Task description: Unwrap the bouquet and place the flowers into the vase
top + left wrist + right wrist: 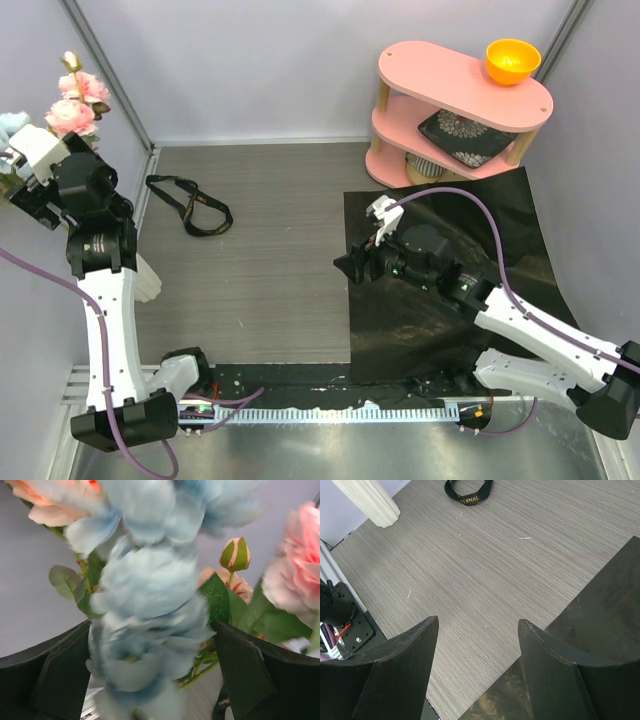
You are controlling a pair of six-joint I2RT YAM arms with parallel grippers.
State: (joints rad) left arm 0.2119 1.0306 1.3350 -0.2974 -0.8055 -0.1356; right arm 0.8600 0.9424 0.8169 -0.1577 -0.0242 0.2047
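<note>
The flowers [75, 100] are up at the far left, pink blooms over my raised left arm. In the left wrist view a blurred pale-blue bloom [150, 595] hangs between the fingers, with pink and peach blooms and leaves behind it. My left gripper [152, 625] is open, its jaws wide on either side of that bloom. The cream ribbed vase [370, 500] shows in the right wrist view; from above only a white part [150, 285] peeks out beside the left arm. My right gripper [350, 268] is open and empty at the left edge of the spread black wrapping paper [450, 270].
A black ribbon [190, 205] lies on the grey table at the back left. At the back right a pink three-tier shelf [465, 85] carries an orange bowl [512, 60], a floral black plate [465, 135] and a ribbed white cup [430, 165]. Walls close in on both sides.
</note>
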